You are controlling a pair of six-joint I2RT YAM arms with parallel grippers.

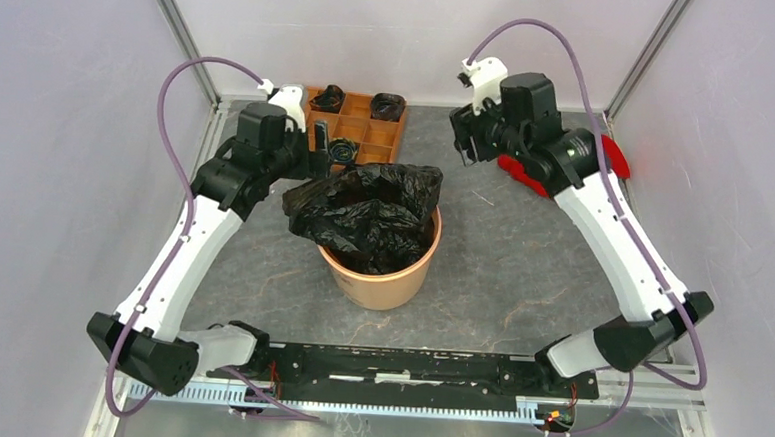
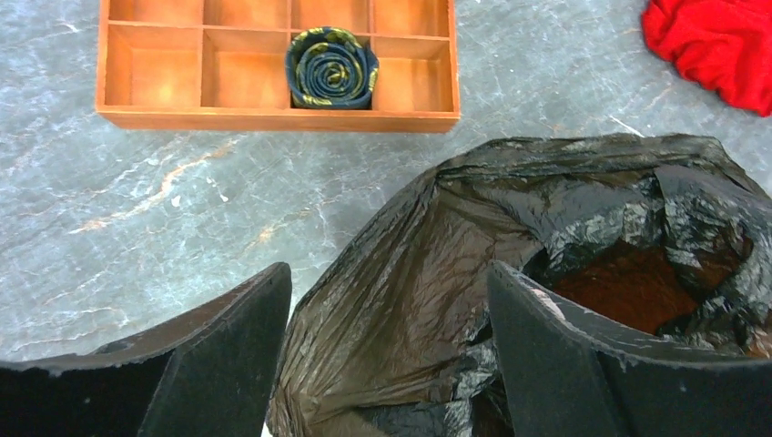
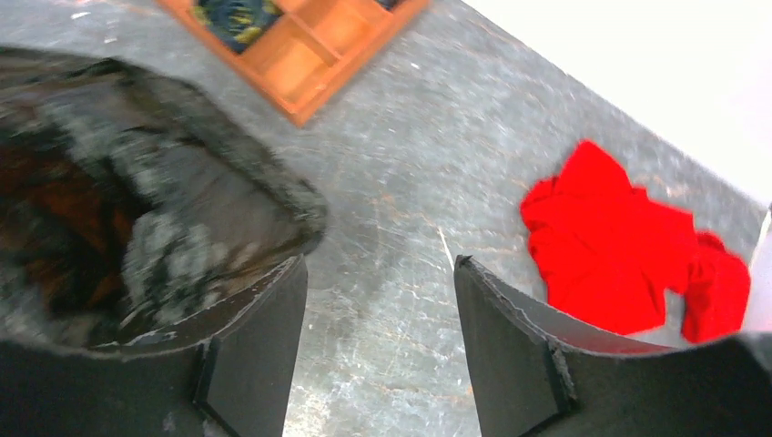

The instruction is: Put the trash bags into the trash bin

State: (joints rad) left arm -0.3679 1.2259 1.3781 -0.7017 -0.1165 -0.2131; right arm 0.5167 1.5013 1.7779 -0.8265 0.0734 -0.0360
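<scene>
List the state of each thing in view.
trash bin: upright, occupied
trash bag: crumpled, mouth open, sitting in bin, bulging above rim
left gripper: open, empty
right gripper: open, empty
wooden tray: some compartments filled, others empty
red cloth: crumpled, lying loose

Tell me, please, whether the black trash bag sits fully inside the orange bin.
Partly in: the trash bag rises from the trash bin, its crumpled film bulging above the rim and spilling over the far-left side.
</scene>
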